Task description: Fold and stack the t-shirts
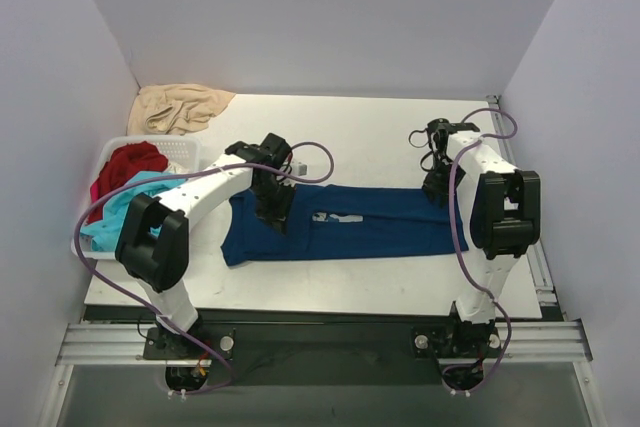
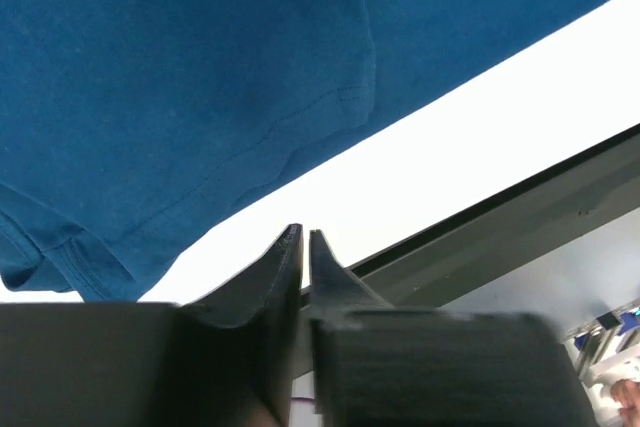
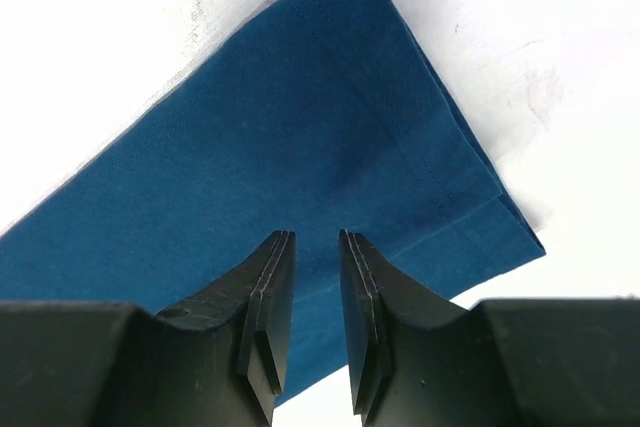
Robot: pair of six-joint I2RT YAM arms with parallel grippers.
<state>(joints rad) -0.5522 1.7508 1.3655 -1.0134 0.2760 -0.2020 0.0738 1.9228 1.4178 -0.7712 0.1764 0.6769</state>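
A navy blue t-shirt (image 1: 370, 227) lies folded into a long strip across the table, with a pale print (image 1: 338, 217) showing near its middle. My left gripper (image 1: 272, 215) hovers over the strip's left end. In the left wrist view its jaws (image 2: 305, 234) are shut on nothing, above bare table just off the shirt's hem (image 2: 180, 77). My right gripper (image 1: 436, 190) is at the strip's right end. In the right wrist view it (image 3: 315, 237) stands narrowly open over the folded corner of the cloth (image 3: 300, 127), with nothing between the fingers.
A white basket (image 1: 185, 147) at the left edge holds a red t-shirt (image 1: 125, 165) and a turquoise t-shirt (image 1: 120, 209). A beige cloth (image 1: 180, 105) lies crumpled at the back left corner. A metal rail (image 1: 320, 337) runs along the near edge.
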